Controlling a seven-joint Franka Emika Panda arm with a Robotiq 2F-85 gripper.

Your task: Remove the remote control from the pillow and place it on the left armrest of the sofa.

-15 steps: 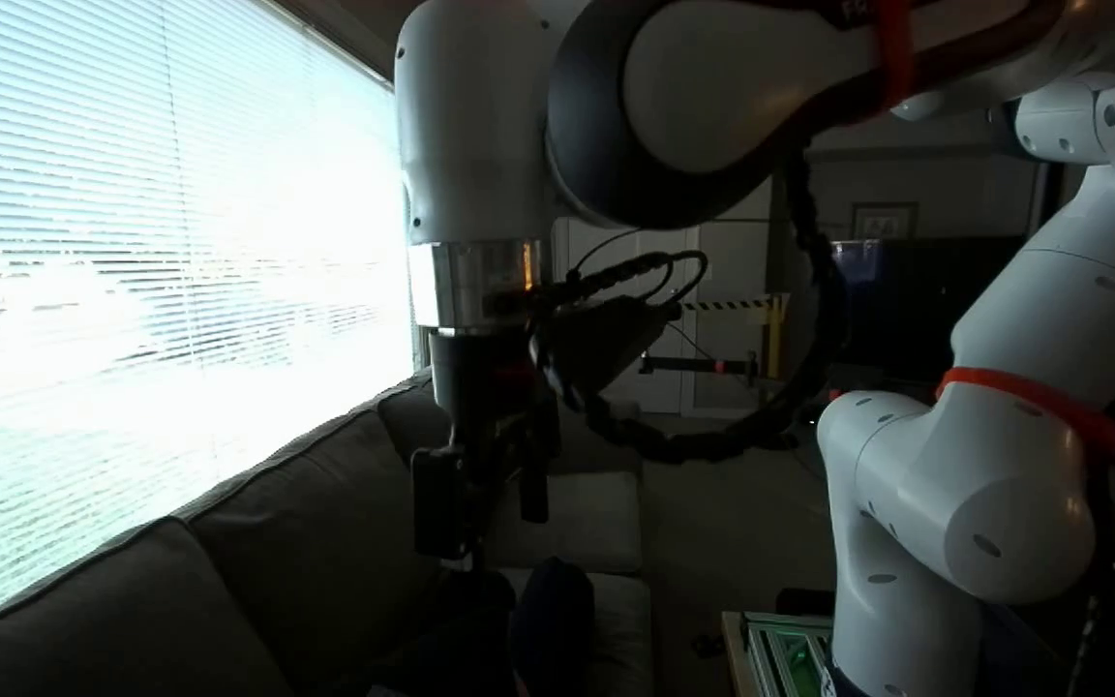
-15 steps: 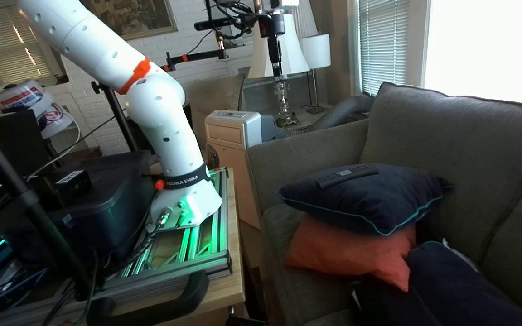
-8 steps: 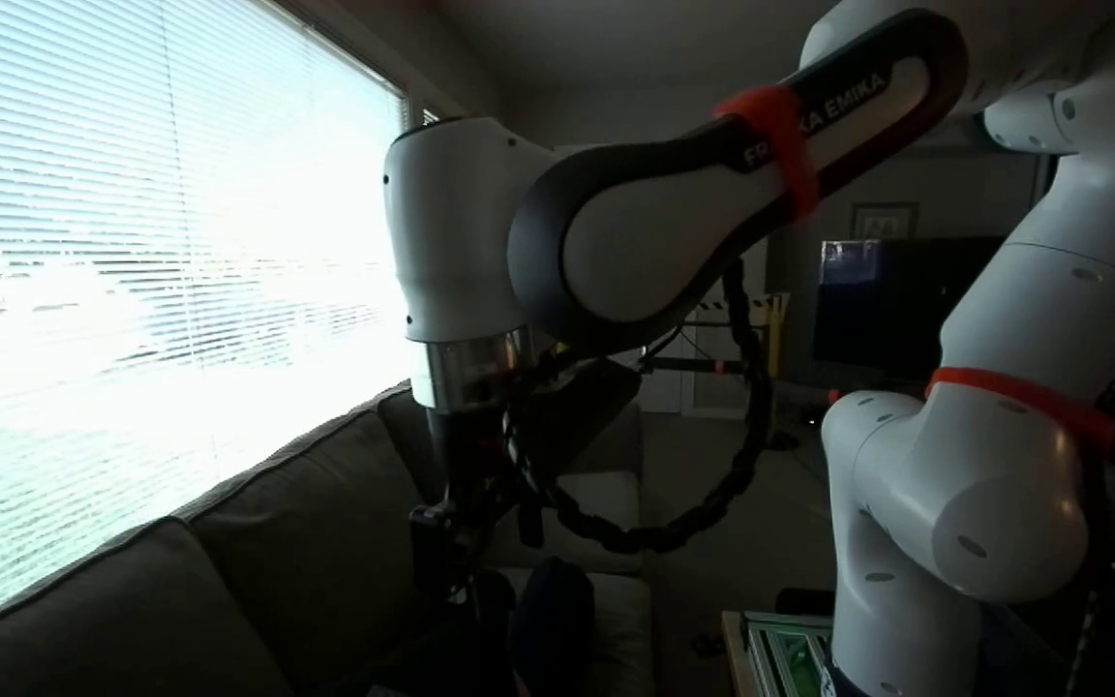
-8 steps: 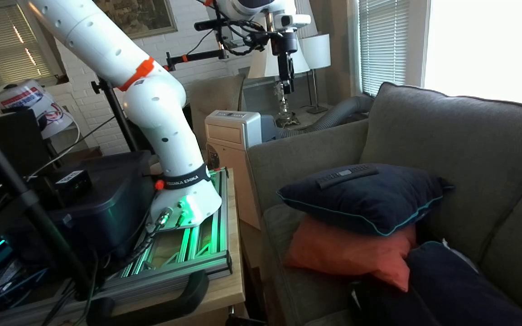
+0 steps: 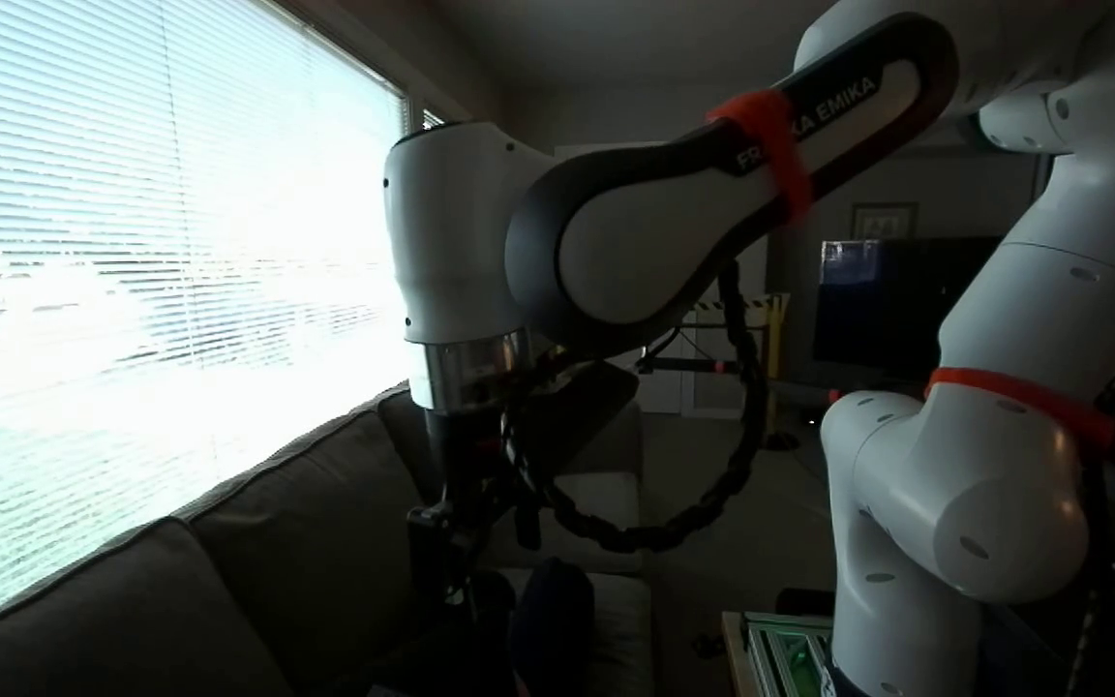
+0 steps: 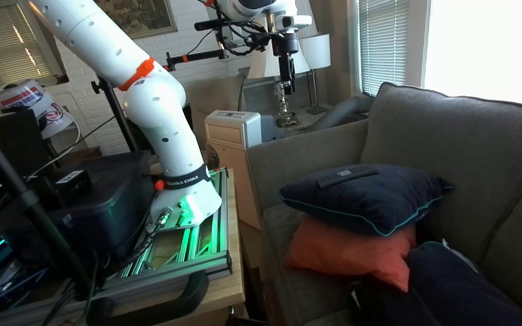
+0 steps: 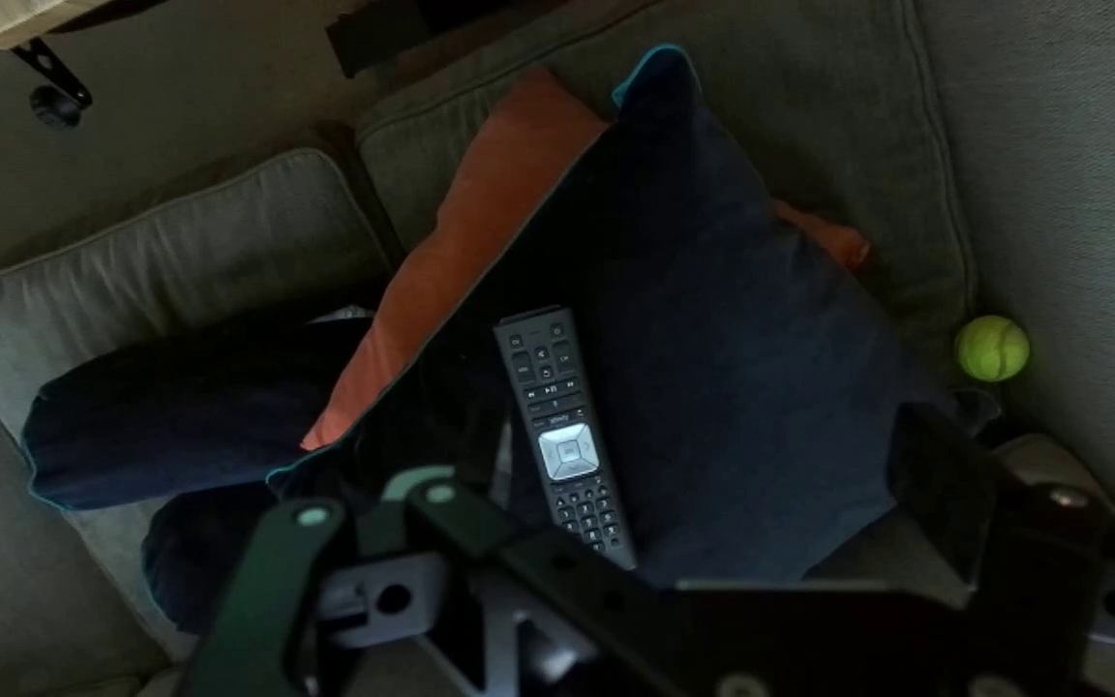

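While the gripper hangs over the sofa, jaws released and spread well apart, the remote control lies on the navy pillow, buttons up, apart from the fingers. From where I stand, the robot arm rises off a wooden counter, base near the sofa-side edge. Past that edge: sofa seat with the pillow stack, navy on top, orange pillow underneath. Remote slants across the navy top face, pale navigation pad showing. More dark pillows lie on the seat, across from the counter's near corner in an exterior view. The armrest sits opposite the far corner; beige appliance stands just past that same corner, grey hose running behind the armrest. Tennis ball near the navy pillow, by grey upholstery. White-shaded lamps farther back, well off the counter's far edge. In an exterior view, bright window blinds sit behind the sofa back; gripper is dark there, finger detail hard to read. Jaw spread reads best in the wrist view. Both exterior views have the gripper pointing down.
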